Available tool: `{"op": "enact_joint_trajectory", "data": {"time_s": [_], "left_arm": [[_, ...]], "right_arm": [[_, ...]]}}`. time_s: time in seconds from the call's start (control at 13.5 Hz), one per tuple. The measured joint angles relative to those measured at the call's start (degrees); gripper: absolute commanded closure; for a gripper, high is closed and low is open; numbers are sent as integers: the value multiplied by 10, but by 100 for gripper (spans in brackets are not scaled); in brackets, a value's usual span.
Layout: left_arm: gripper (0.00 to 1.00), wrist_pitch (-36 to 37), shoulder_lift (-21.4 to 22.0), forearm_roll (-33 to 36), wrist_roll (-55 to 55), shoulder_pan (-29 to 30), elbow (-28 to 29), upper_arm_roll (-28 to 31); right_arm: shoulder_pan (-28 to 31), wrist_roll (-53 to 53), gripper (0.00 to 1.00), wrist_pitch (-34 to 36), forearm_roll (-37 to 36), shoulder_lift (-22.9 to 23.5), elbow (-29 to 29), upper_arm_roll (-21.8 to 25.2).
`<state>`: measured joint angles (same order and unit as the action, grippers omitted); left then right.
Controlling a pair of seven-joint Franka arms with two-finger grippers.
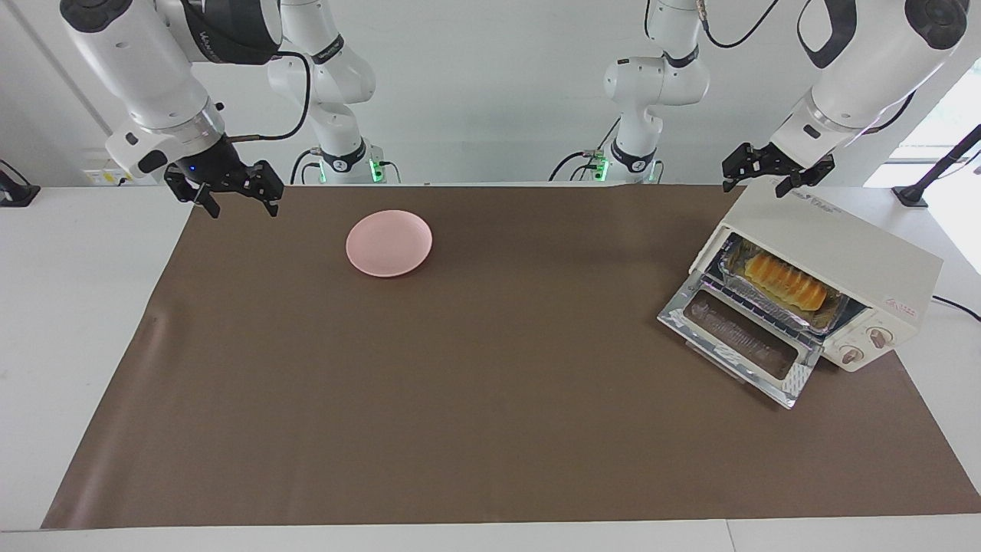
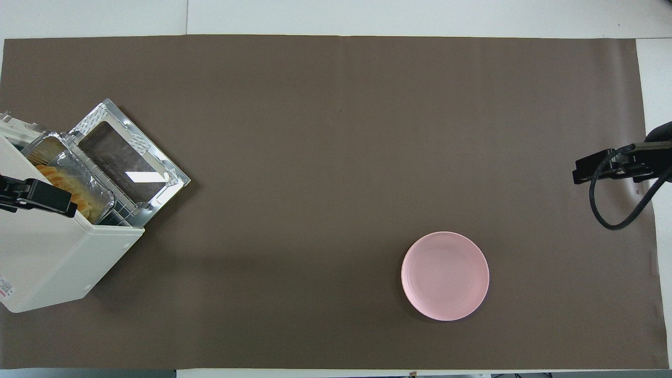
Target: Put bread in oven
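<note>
The cream-white oven (image 1: 843, 257) stands at the left arm's end of the table with its glass door (image 1: 739, 337) dropped open. The golden ridged bread (image 1: 785, 282) lies inside it in a crinkled foil tray (image 1: 831, 318) on the wire rack. In the overhead view the oven (image 2: 52, 257) shows the bread (image 2: 65, 184) just inside the opening. My left gripper (image 1: 755, 180) hangs open and empty over the oven's top; it also shows in the overhead view (image 2: 37, 197). My right gripper (image 1: 239, 203) is open and empty, raised over the mat's edge at the right arm's end, seen also from overhead (image 2: 598, 170).
A round pink plate (image 1: 388, 243) lies empty on the brown mat (image 1: 460, 399), toward the right arm's end and near the robots; it also shows in the overhead view (image 2: 445, 275). A black stand (image 1: 939, 172) sits on the white table beside the oven.
</note>
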<state>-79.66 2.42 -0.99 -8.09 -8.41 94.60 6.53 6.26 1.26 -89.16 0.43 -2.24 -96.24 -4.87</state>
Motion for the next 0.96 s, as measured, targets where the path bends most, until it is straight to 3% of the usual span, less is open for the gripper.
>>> {"op": "enact_joint_trajectory", "data": {"time_s": [0.96], "left_arm": [[0, -35, -2, 0, 1, 6, 0, -3]], "right_arm": [[0, 0, 0, 0, 0, 0, 0, 0]]}}
